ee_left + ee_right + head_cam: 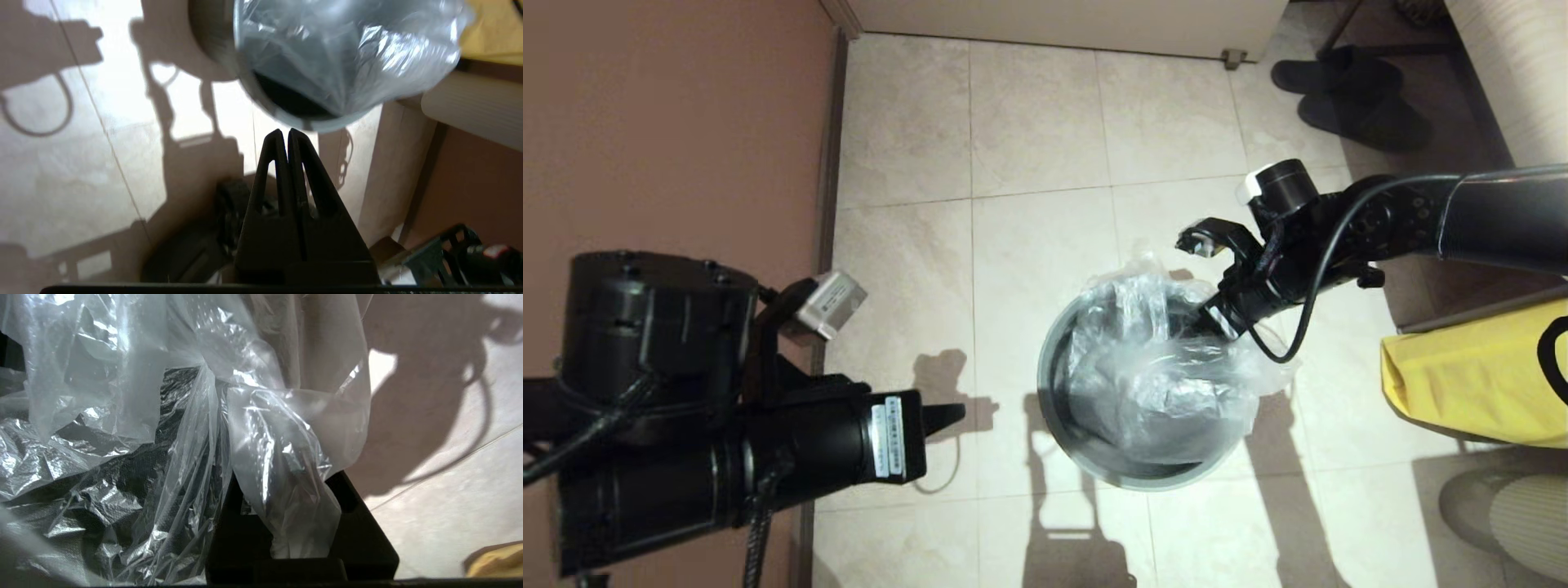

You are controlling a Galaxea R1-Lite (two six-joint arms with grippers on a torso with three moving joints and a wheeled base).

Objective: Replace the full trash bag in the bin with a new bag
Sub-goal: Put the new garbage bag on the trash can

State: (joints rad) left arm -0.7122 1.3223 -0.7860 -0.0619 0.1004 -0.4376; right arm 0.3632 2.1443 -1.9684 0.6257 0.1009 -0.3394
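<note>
The right hand (pixel 1217 314) reaches into the far right edge of the bin (pixel 1058 425), its fingers closed on a fold of the new bag (pixel 1160 359). The clear bag lies crumpled inside the bin and spills over its right rim. The left hand (pixel 284 134), fingers pressed together and empty, hovers left of the bin above the tiled floor (pixel 1029 122).

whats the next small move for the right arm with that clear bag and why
Probably draw the right gripper outward over the bin rim, pulling the new bag edge with it. The plastic is bunched inside the mouth and only partly draped over the rim, and a fold runs between its fingers. The left gripper sits shut beside the bin.
</note>
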